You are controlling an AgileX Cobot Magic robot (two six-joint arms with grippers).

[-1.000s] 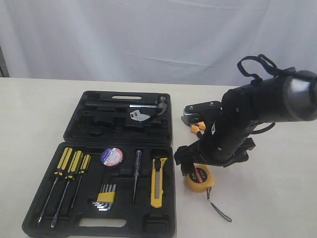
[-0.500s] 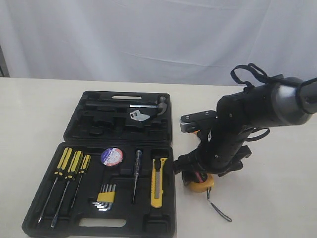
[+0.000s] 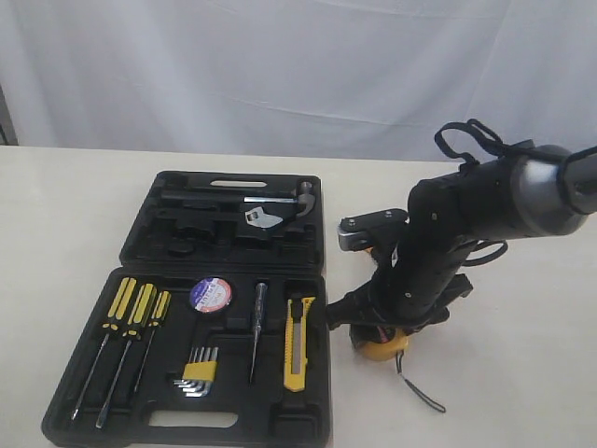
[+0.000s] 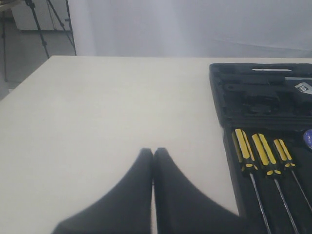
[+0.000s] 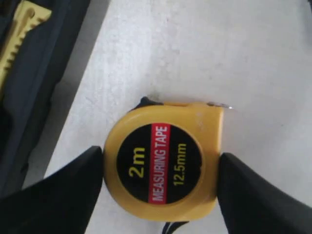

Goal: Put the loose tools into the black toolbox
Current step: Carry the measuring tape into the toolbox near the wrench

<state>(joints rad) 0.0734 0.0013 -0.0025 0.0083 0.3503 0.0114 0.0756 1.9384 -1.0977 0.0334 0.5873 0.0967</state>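
Both right gripper (image 5: 161,168) jaws clamped on yellow tape measure (image 5: 163,141) lying on table (image 5: 219,53) beside black toolbox (image 3: 312,411); left gripper (image 4: 153,158) jaws together.

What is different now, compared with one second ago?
The right hand came down over the yellow tape measure, and its fingers closed in on both sides; a firm grip is not certain. The measure's cord shifted slightly. The black toolbox and everything in it stayed in place.
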